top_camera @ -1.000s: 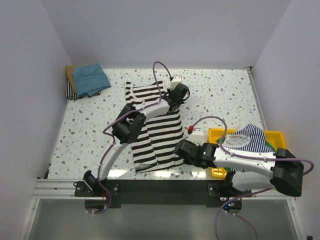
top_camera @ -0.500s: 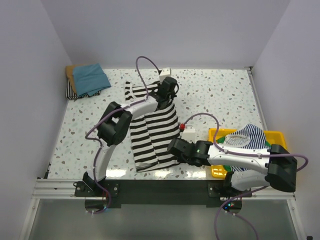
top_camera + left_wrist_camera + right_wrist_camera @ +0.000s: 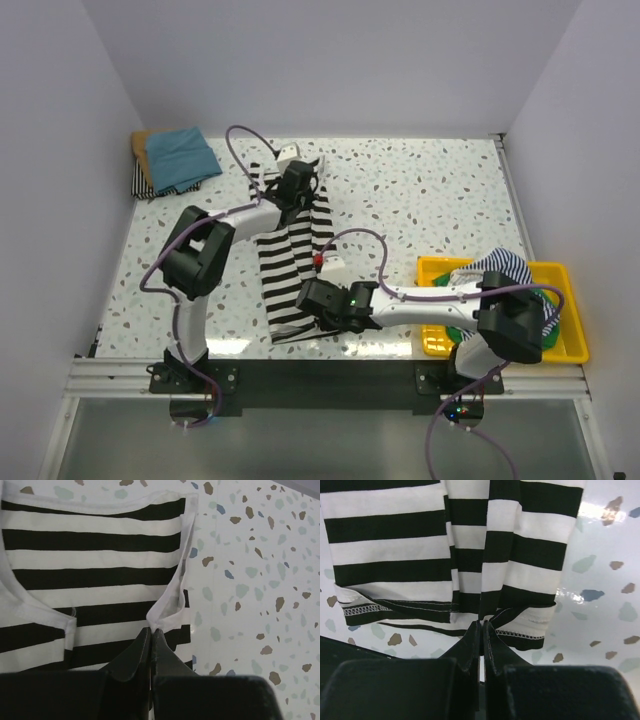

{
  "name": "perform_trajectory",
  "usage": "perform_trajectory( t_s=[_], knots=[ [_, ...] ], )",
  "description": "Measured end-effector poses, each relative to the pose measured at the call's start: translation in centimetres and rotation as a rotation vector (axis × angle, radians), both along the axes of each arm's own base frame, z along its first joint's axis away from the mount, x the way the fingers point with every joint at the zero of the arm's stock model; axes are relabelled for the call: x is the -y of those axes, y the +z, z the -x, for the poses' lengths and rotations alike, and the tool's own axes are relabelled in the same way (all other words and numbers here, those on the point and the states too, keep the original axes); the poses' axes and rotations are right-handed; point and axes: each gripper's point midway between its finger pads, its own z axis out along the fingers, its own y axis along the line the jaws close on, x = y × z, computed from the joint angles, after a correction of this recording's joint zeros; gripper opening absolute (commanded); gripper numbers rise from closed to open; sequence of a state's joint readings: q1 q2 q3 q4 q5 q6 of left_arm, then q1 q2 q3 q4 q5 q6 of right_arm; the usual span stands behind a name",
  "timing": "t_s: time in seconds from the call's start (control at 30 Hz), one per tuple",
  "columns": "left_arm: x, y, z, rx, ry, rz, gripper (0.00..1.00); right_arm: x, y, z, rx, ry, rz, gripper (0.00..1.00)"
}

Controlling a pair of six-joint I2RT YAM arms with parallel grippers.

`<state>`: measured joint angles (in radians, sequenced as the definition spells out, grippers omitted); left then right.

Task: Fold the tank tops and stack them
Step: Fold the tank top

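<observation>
A black-and-white striped tank top [image 3: 292, 255] lies lengthwise on the table's middle-left, its right side folded over to the left. My left gripper [image 3: 298, 187] is shut on its white shoulder-strap edge [image 3: 161, 616] at the far end. My right gripper [image 3: 318, 300] is shut on the bottom hem [image 3: 485, 616] at the near end. A folded stack with the teal-blue tank top [image 3: 180, 155] on top, tan and striped cloth beneath, sits at the far left corner. Another striped tank top [image 3: 500, 272] and a green one [image 3: 462, 333] lie in the yellow tray.
The yellow plastic tray [image 3: 570, 350] stands at the near right by the right arm's base. White walls close in the table at left, back and right. A metal rail [image 3: 110, 375] runs along the near edge.
Both grippers have carried the striped top's right side leftwards, folding it over so the shirt is narrower. Both arms have swung left.
</observation>
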<state>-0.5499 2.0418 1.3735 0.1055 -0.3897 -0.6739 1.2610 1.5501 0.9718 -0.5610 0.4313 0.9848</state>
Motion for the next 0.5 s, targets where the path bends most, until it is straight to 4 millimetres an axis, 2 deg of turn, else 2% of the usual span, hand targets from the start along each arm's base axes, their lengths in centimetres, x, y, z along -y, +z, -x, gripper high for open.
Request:
perform_trajectory(
  t_s=[0.13,0.27,0.5],
  knots=[
    [-2.9,-0.5,1.2,-0.020,0.039,-0.005,0.00,-1.1,-1.2,0.5,-0.033,0.035,0.006,0.00],
    [-4.8,-0.3,1.5,-0.020,0.070,0.002,0.00,-1.8,-1.8,0.8,-0.057,0.056,0.003,0.00],
    [-6.2,-0.5,2.0,-0.020,0.092,0.009,0.00,-2.9,-1.5,1.1,-0.078,0.084,-0.030,0.00]
  ],
)
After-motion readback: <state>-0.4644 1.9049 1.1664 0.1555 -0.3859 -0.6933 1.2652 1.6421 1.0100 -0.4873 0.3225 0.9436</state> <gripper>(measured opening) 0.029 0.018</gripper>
